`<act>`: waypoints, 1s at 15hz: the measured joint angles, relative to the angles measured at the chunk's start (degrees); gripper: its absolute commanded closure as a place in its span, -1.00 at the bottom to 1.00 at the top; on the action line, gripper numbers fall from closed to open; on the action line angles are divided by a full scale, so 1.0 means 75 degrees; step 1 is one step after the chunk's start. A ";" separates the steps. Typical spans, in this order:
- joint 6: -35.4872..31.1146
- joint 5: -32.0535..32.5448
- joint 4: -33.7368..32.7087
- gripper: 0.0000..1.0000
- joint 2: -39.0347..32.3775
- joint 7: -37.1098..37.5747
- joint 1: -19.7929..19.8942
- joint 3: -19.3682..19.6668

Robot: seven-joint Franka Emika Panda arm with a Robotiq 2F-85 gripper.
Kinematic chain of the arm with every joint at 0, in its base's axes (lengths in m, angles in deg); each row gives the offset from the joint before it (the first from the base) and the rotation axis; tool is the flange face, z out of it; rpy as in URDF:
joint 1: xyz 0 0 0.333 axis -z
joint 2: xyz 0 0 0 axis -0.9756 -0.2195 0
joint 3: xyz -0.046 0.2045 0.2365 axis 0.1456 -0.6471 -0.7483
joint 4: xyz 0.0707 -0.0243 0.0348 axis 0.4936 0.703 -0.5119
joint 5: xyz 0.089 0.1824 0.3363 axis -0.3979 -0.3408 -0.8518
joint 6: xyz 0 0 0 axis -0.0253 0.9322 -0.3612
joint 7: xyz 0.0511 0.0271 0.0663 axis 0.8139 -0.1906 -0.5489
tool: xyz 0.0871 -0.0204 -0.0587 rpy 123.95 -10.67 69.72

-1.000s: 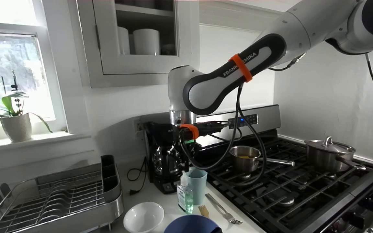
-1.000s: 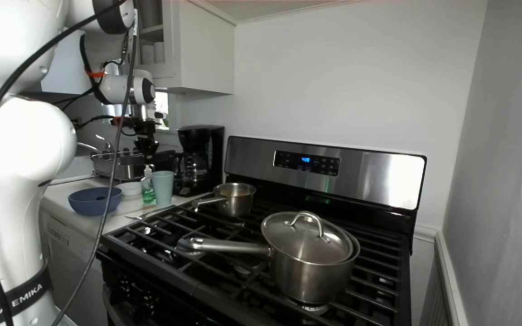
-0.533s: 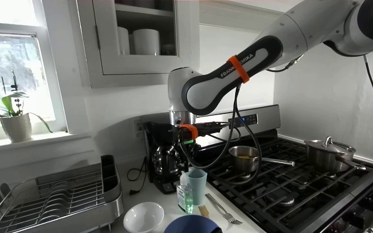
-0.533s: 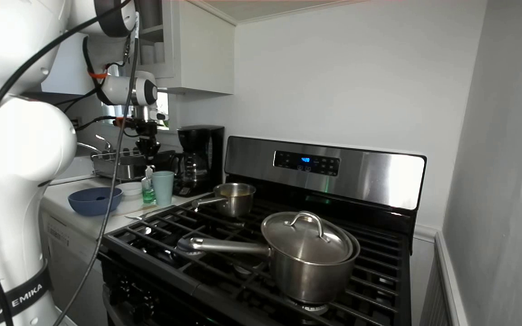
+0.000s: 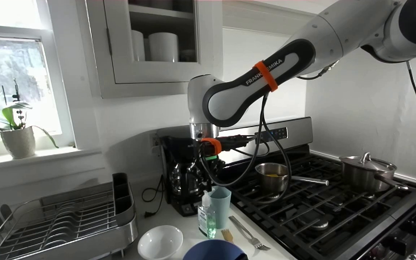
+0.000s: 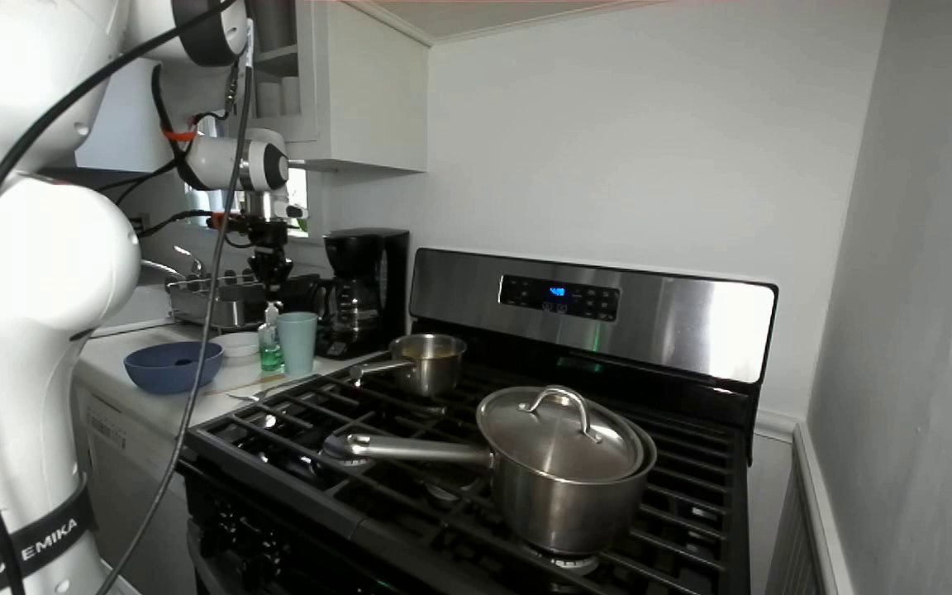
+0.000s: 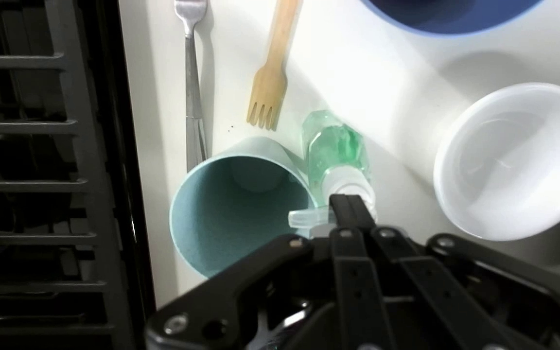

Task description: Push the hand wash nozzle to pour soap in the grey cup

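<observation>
Wrist view: the gripper, its fingers pressed together and gripping nothing, sits over the top of the soap bottle (contact I cannot tell), whose nozzle reaches over the rim of the blue-green cup. Against a second ago, the arm has shifted only slightly; the cup stays put.

You are looking into a kitchen: a lidded pot is sitting on a stove, and a coffee maker is standing near a dish rack.
</observation>
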 measured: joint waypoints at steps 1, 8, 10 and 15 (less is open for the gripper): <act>0.0026 -0.0001 0.0000 1.00 0.0017 0.0000 -0.0004 0.0000; 0.0156 -0.0001 0.0027 1.00 0.0165 0.0026 -0.0014 0.0002; 0.0156 -0.0001 0.0062 1.00 0.0210 0.0038 -0.0014 0.0008; 0.0156 0.0010 0.0126 1.00 0.0425 0.0078 -0.0020 0.0015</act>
